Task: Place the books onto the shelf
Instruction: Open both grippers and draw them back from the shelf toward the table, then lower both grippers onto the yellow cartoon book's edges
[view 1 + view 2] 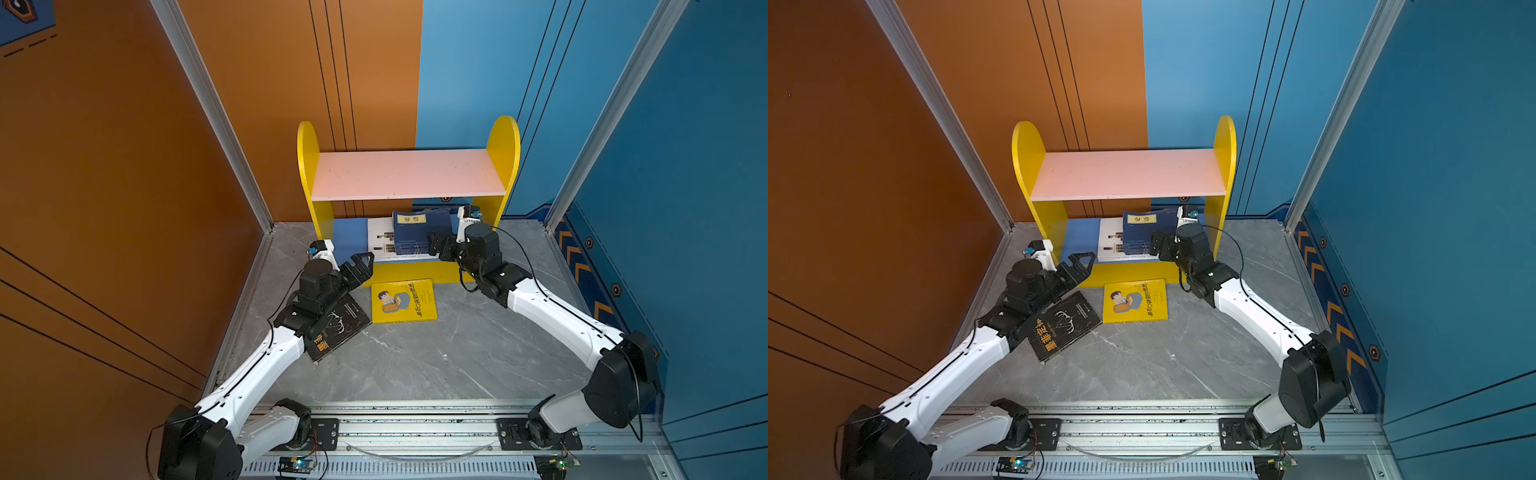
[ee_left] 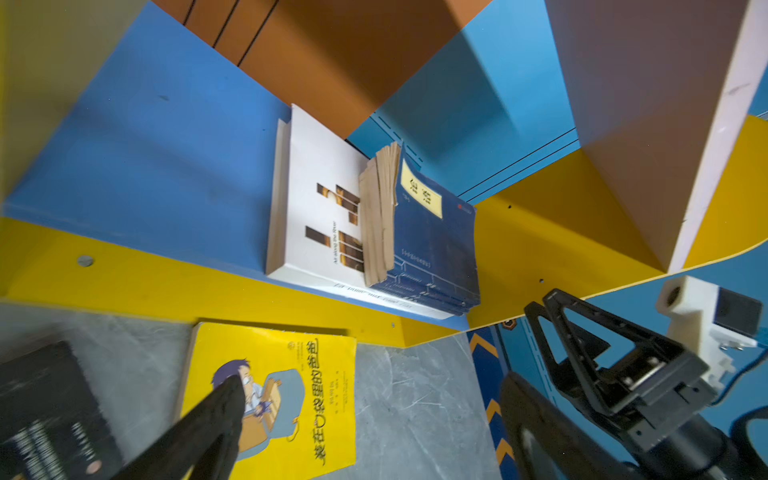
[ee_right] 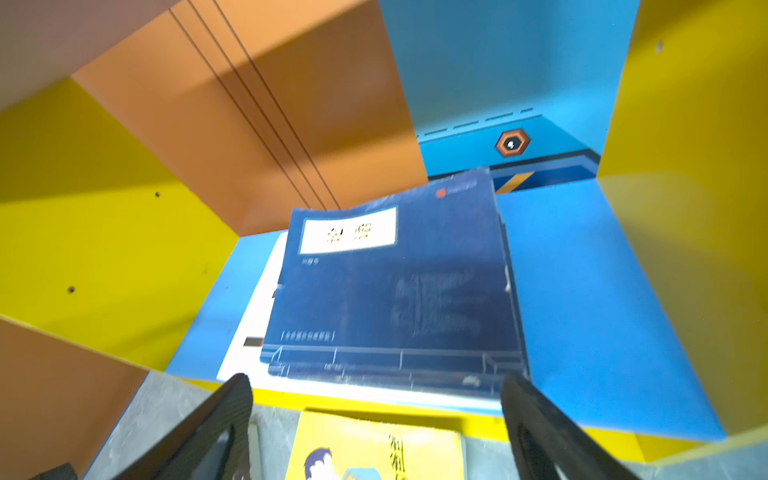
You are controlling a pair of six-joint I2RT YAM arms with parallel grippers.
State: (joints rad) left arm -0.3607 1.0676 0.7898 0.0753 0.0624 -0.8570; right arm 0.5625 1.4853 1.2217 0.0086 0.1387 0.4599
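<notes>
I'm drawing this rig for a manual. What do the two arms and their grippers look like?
Both the left arm and right arm have white link shells, black joint housings and a thin black cable. The left gripper and right gripper are black, with triangular open-frame fingers and a white camera mount at each wrist.

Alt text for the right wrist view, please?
Navy books lie stacked on a white book on the blue lower shelf. The open right end effector faces them, with a yellow book on the grey tabletop in front.
</notes>
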